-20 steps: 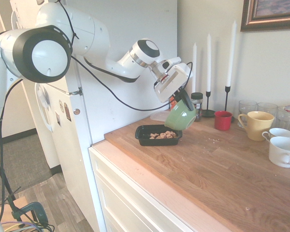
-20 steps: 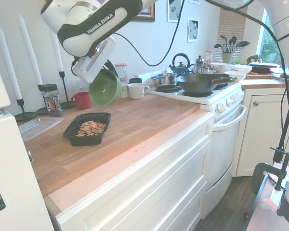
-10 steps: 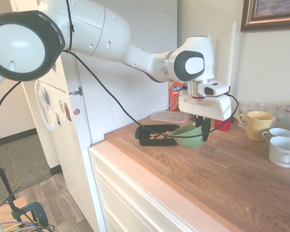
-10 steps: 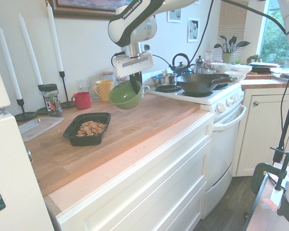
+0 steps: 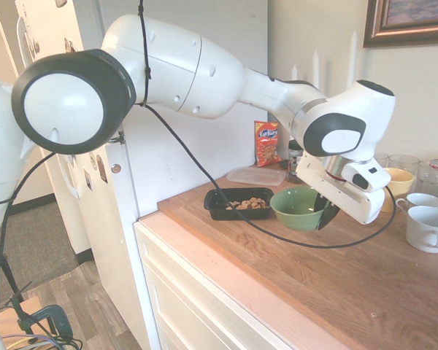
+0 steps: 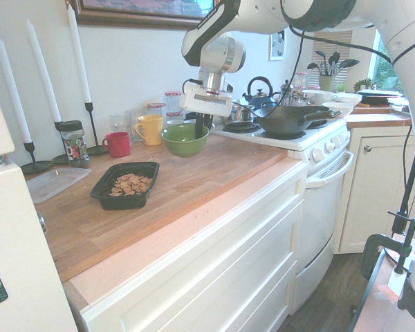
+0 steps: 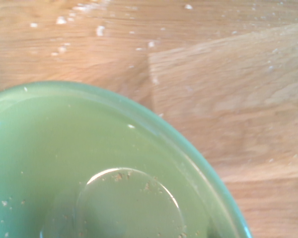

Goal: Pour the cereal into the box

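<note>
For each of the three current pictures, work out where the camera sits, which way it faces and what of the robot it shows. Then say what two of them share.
First exterior view: near the stove end, facing along the counter to the fridge; the arm enters from the left.
Second exterior view: across the counter, facing the wall and stove; the arm enters from the right.
Wrist view: on the wrist, facing into the green bowl; no robot parts identifiable.
Both exterior views share the black box, cereal and gripper at the bowl.
</note>
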Available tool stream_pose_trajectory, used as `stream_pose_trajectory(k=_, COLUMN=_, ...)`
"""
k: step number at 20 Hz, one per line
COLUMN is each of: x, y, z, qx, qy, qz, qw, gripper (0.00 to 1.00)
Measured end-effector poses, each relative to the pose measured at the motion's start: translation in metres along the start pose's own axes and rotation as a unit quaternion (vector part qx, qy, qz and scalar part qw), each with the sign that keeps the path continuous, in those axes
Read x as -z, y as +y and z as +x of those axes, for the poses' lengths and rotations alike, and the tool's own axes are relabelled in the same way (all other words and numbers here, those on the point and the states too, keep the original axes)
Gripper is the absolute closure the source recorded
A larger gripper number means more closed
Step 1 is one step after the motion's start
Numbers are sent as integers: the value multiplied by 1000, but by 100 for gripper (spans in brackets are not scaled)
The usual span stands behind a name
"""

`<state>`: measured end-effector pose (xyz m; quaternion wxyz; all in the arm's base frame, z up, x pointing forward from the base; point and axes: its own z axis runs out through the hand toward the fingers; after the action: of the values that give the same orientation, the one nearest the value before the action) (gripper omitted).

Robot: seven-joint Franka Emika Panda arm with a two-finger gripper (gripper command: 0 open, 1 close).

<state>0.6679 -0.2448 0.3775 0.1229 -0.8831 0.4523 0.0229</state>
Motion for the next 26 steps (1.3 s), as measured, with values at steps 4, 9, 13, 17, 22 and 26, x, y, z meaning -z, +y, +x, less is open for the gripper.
stream_pose_trajectory(k=4, x=2, y=13, z=18, qx=-10, qy=-8, qz=1, qw=1000, gripper=100)
stream_pose_trajectory(k=9, x=-8, y=21, z=37, qx=-22, qy=-23, qz=5, qw=999, gripper=100)
stream_pose_trajectory(k=13, x=-22, y=24, z=49, qx=-27, qy=-29, qz=6, qw=999, gripper=100)
stream_pose_trajectory(k=17, x=-31, y=28, z=56, qx=-34, qy=-36, qz=11, qw=999, gripper=0)
stream_pose_trajectory(k=22, x=-33, y=26, z=55, qx=-32, qy=-45, qz=8, qw=998, gripper=0)
stream_pose_trajectory(k=26, x=-27, y=21, z=54, qx=-26, qy=-44, qz=5, qw=999, gripper=0)
